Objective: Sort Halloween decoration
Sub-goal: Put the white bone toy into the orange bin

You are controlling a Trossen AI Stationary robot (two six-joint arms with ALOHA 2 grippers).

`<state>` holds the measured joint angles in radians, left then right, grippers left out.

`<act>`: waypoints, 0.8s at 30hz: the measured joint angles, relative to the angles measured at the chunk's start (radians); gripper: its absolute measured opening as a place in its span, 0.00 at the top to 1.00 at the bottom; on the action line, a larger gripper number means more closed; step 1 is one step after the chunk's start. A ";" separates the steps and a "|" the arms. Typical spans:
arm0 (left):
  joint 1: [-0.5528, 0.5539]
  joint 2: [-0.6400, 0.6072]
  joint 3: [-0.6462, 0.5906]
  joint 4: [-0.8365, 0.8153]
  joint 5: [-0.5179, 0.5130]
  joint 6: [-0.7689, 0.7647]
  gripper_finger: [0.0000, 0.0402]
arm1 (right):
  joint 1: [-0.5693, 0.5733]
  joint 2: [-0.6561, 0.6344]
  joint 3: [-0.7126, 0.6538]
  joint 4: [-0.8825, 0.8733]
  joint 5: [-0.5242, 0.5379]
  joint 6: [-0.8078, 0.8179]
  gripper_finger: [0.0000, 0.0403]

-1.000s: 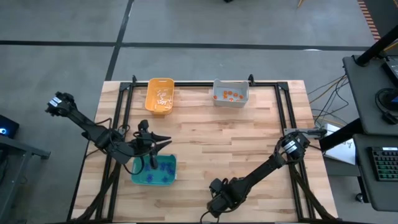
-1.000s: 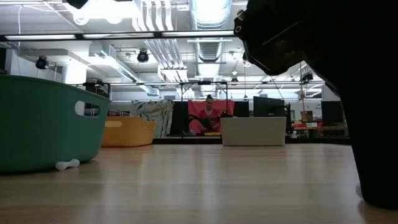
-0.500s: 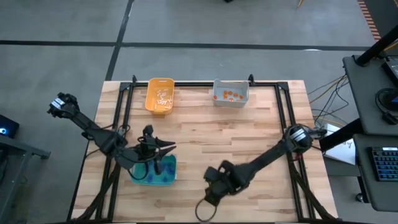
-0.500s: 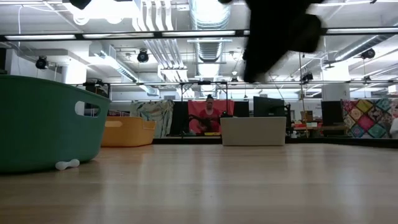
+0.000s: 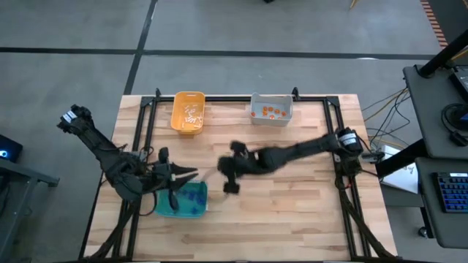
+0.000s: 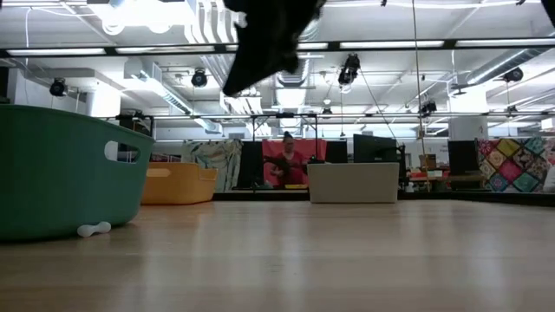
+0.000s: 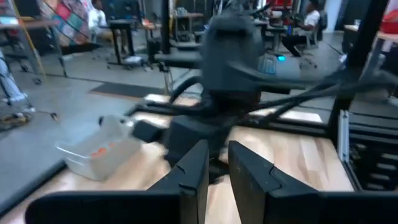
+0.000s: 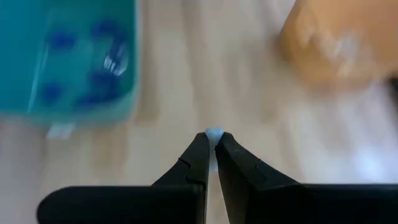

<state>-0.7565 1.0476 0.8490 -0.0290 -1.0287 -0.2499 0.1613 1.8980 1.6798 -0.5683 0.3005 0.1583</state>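
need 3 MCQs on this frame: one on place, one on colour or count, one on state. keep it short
1. Where does the teal plastic bin sit on the wooden table?
A. near-left corner
B. far-right corner
C. dead centre

2. What colour are the trinkets in the grey plastic bin?
A. purple
B. orange
C. white

3. What is the right gripper doing?
A. wide open, holding nothing
B. shut on a small white trinket
C. holding a bin

Key: 1 A, the high view shows it at the table's near-left edge, by the left gripper. 2 B, orange dots show inside. 3 B, the right wrist view shows a white speck pinched at the fingertips.
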 joint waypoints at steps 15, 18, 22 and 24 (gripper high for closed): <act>-0.002 -0.087 0.006 -0.056 -0.090 0.063 0.89 | -0.408 0.075 -0.002 0.698 -0.539 -0.300 0.95; -0.002 -0.091 0.006 -0.060 -0.090 0.065 0.89 | -0.445 0.109 -0.002 0.774 -0.570 -0.291 0.95; -0.002 -0.095 0.006 -0.062 -0.091 0.087 0.89 | -0.475 0.169 -0.002 0.906 -0.570 -0.315 0.95; -0.002 -0.095 0.006 -0.063 -0.107 0.095 0.89 | -0.489 0.206 -0.002 0.982 -0.570 -0.316 0.95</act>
<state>-0.7586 0.9524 0.8555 -0.0917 -1.1355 -0.1549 -0.3272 2.1045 1.6775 0.4139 -0.2700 -0.1574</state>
